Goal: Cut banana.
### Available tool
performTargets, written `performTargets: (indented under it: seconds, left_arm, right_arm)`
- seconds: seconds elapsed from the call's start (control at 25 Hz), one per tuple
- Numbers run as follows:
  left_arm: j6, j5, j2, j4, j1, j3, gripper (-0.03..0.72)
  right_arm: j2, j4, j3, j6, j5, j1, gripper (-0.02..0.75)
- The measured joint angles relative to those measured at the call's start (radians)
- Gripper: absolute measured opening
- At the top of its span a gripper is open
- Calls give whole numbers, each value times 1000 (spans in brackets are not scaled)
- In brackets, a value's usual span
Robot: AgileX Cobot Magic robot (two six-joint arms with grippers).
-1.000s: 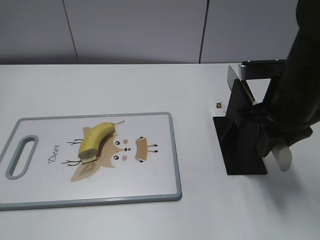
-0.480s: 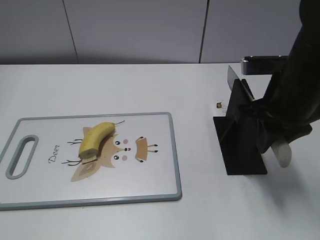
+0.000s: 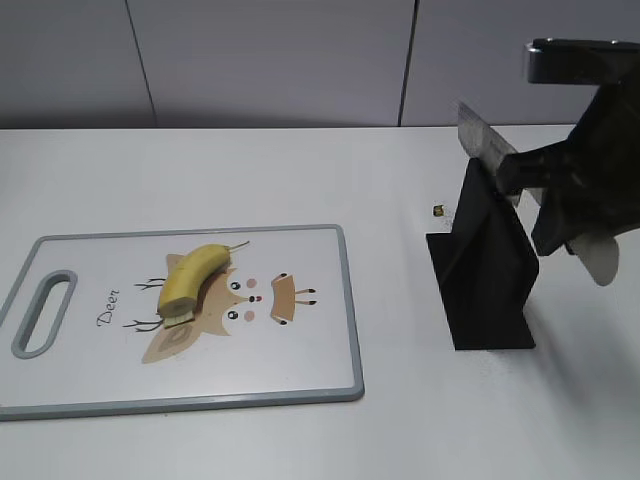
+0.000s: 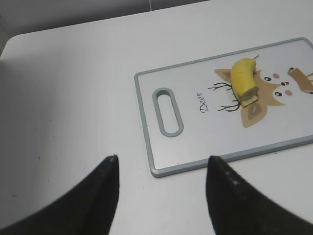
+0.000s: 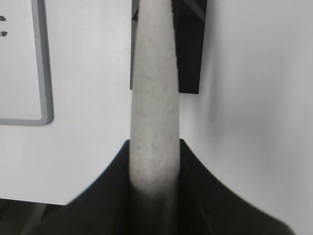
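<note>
White tabletop all round, grey wall panels at the back. Nearest is the left gripper [image 4: 161, 164], fingers spread apart with nothing between them, hanging over bare table just off the near-left corner of the cutting board [image 3: 345, 300]. On that board, over the deer print [image 3: 225, 305], lies the banana [image 3: 190, 278], stem pointing far-right and the pale cut face toward the near edge.

Off to the right, the right gripper [image 3: 555, 215] is clamped on the pale knife handle [image 5: 151, 112], blade [image 3: 485, 143] looks about clear of the black knife stand [image 3: 482, 270], though the angle makes it hard to be sure.

Best bet: lift the blade fully free before swinging left, keep the edge down, come across the curve. Banana is well apart from the knife hand, far left of it; the empty left one is closer and could steady it.
</note>
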Motion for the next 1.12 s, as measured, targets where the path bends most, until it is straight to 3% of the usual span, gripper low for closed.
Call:
performTargets:
  seconds: [0.56, 0.8, 1.12]
  left_arm:
    - [0, 0, 0, 0, 0, 0, 551]
    - [14, -22, 37, 3, 0, -61, 551]
    - [165, -161, 396, -28, 0, -191, 551]
  right_arm:
    - [-157, -29, 0, 1, -18, 0, 162]
    - [-154, -3, -13, -248, -19, 0, 162]
    - [-71, 81, -155, -533, -18, 0, 162]
